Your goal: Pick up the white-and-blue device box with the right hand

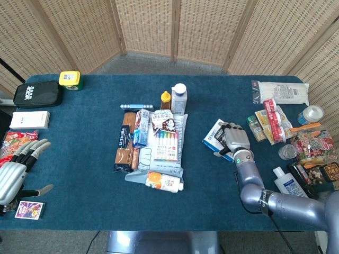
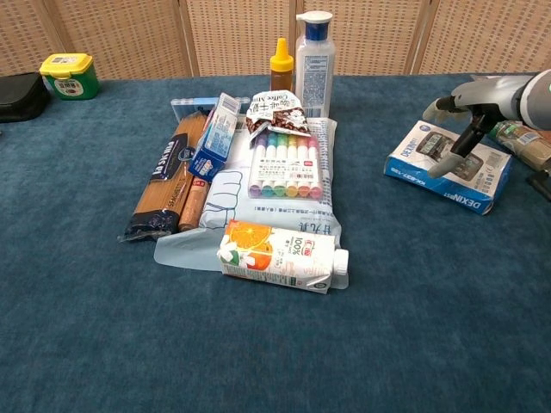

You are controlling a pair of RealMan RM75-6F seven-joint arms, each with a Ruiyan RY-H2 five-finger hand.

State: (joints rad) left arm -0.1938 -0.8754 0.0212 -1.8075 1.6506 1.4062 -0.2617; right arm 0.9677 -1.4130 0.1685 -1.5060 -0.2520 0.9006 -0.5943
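From my station I find the white-and-blue device box [image 1: 216,136] lying flat on the blue tablecloth [image 1: 85,121], right of the central pile and just left of a small spice jar [image 1: 255,128]. My right hand [image 1: 234,141] sits over the box's right half with its fingers spread apart. In the chest view one fingertip [image 2: 436,168] points down at the box top [image 2: 448,168], but I cannot tell whether it touches; nothing is clamped. The head view hides the box's right portion under the hand, and the chest view cuts off the forearm at the frame edge.

My left hand [image 1: 15,172] appears only in the head view, at the table's near left corner, fingers apart and holding nothing; its wrist runs out of frame. A small card pack [image 1: 29,209] lies just beside it, its print too small to read.

The juice carton [image 2: 277,255] lies on its side over a white plastic bag [image 2: 228,194], with some of that bag's lettering still visible
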